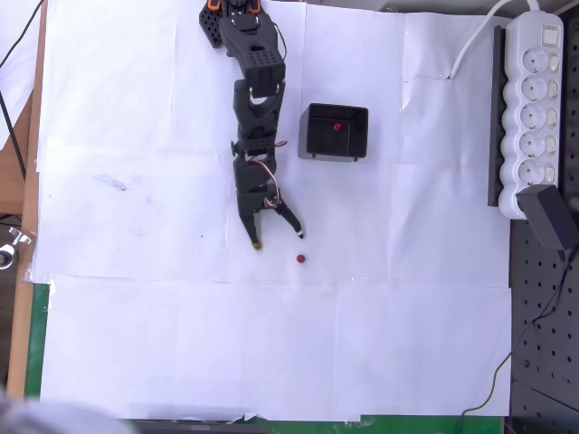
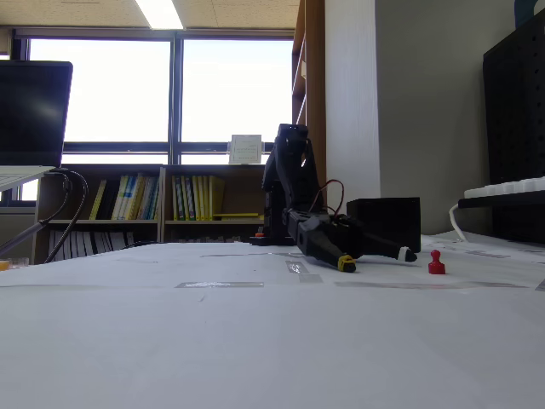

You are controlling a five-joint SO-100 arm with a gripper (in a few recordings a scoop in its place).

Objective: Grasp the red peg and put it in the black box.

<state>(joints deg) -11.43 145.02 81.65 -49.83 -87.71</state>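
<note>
A tiny red peg (image 1: 300,259) stands on the white paper; in the fixed view the red peg (image 2: 436,263) stands upright, right of the fingertips. My black gripper (image 1: 279,239) hovers low just above-left of it in the overhead view, open, with nothing between its fingers. One fingertip (image 1: 299,234) lies closest to the peg, a short gap away. In the fixed view the gripper (image 2: 377,258) reaches low over the table. The black box (image 1: 334,132) sits behind the gripper to the right, and a red peg (image 1: 337,127) lies inside it. From the side the black box (image 2: 385,223) stands behind the gripper.
A white power strip (image 1: 534,99) with a black adapter (image 1: 550,217) lies at the right edge. White paper sheets (image 1: 181,344) cover the table. A laptop (image 2: 32,115) and cables sit at the left in the fixed view.
</note>
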